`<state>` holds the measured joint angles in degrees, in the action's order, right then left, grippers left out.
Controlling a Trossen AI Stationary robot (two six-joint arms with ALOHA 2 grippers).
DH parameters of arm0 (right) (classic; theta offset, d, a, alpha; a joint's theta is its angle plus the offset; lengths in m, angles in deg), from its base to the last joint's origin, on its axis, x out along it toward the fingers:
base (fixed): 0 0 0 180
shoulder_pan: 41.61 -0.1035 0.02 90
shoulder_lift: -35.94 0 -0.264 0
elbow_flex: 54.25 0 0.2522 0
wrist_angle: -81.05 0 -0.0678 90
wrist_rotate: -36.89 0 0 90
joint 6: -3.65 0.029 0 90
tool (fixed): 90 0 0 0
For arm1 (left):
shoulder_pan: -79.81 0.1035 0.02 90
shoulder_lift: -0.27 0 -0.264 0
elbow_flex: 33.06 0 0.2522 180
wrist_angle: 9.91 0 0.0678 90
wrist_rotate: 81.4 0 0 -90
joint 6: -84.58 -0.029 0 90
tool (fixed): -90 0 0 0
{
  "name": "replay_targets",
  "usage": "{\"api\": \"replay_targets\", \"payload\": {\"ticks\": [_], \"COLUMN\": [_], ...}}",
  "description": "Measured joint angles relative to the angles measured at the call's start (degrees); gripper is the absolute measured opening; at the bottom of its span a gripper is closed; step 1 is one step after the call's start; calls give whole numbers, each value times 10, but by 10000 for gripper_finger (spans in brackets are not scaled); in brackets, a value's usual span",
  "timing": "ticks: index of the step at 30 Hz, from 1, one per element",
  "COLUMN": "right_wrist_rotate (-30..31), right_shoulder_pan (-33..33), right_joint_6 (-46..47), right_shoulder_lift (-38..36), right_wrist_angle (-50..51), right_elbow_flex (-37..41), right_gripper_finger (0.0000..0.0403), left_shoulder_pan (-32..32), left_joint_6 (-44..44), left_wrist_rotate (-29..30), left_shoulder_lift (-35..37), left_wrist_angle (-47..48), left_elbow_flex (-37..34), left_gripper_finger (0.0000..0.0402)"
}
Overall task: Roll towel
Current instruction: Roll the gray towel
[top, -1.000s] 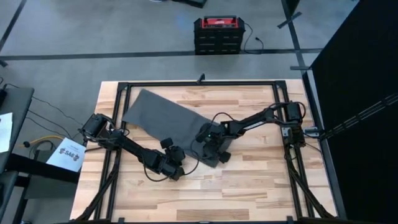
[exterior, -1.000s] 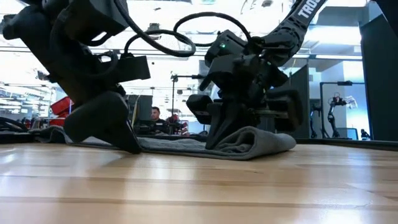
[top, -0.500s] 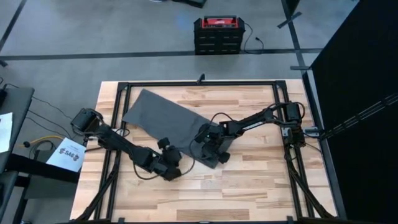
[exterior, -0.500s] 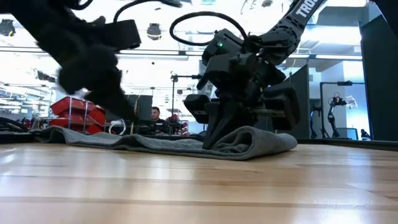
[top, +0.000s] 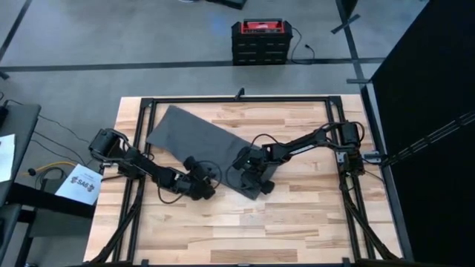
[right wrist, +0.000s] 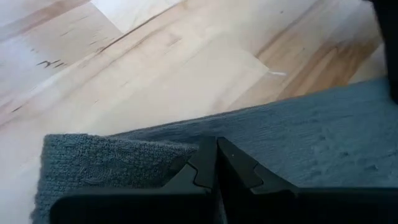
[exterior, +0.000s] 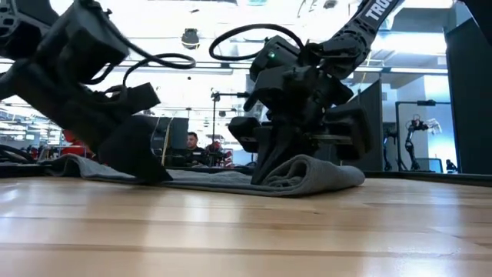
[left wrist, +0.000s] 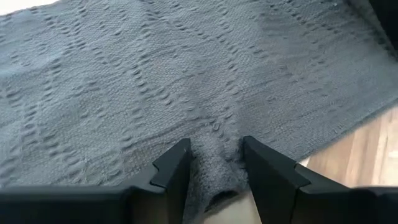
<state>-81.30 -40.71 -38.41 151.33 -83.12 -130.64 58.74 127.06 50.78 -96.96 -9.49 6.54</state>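
The dark grey towel [top: 191, 137] lies slantwise across the table's middle. Its far-left part is flat and its near-right end [exterior: 323, 173] is folded over into a thick lip. My left gripper [top: 202, 178] is down at the towel's near edge [left wrist: 214, 171], shut on a bunch of cloth. My right gripper [top: 249, 176] stands shut on the folded end [exterior: 265, 175]. My left gripper pinches a raised ridge of the towel [left wrist: 214, 155] between its two fingers, beside the towel's near edge. It comes slanting down from the table's left. The rest of the cloth lies flat on the table. My right gripper presses its shut fingers [right wrist: 216, 158] down on the towel's folded end from above, beside the upper layer's edge [right wrist: 124, 149]. Whether any cloth lies between the fingers, I cannot tell. The fold rests on the table.
A black frame of rails [top: 237, 99] runs around the table top. Bare wood [top: 245, 230] lies along the near side. A red and black box [top: 258, 41] stands on the floor beyond the far edge. People [exterior: 192, 142] show far behind the table.
My left gripper has lifted off the bare wood near the towel, gone toward the table's far edge, and come down on the towel's near edge.
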Motion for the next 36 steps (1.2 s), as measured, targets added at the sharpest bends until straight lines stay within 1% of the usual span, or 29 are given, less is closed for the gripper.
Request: {"api": "replay_targets", "payload": {"ticks": [4,9,15,19,23,26,29,33,36], "right_wrist_rotate": [-1,-6,-11,-11,-7,-2,0,-3,-5], "right_shoulder_pan": [-5,-19,-27,-24,-11,12,37,53,49], "right_joint_6": [0,6,11,15,16,33,55,93,108], "right_shoulder_lift": [-1,-1,-1,-27,-78,-111,-138,-138,-135], "right_wrist_angle": [9,11,7,5,-16,-23,-68,-135,-183], "right_elbow_flex": [-1,0,1,4,10,36,80,142,175], "right_gripper_finger": [0,0,0,0,0,0,0,0,0], "left_shoulder_pan": [-4,-3,-3,-5,-8,-8,-9,-7,7], "left_joint_6": [0,-27,-30,-28,-31,-49,-81,-138,-181], "left_wrist_rotate": [5,4,1,-1,-1,-8,-23,-40,-30], "left_shoulder_lift": [1,1,1,1,2,9,23,51,77], "left_wrist_angle": [-2,-4,-8,-9,-22,-28,-22,-10,-21], "left_elbow_flex": [-12,-13,-13,-13,-16,-13,2,22,43], "left_gripper_finger": [133,133,133,133,133,133,133,133,133]}}
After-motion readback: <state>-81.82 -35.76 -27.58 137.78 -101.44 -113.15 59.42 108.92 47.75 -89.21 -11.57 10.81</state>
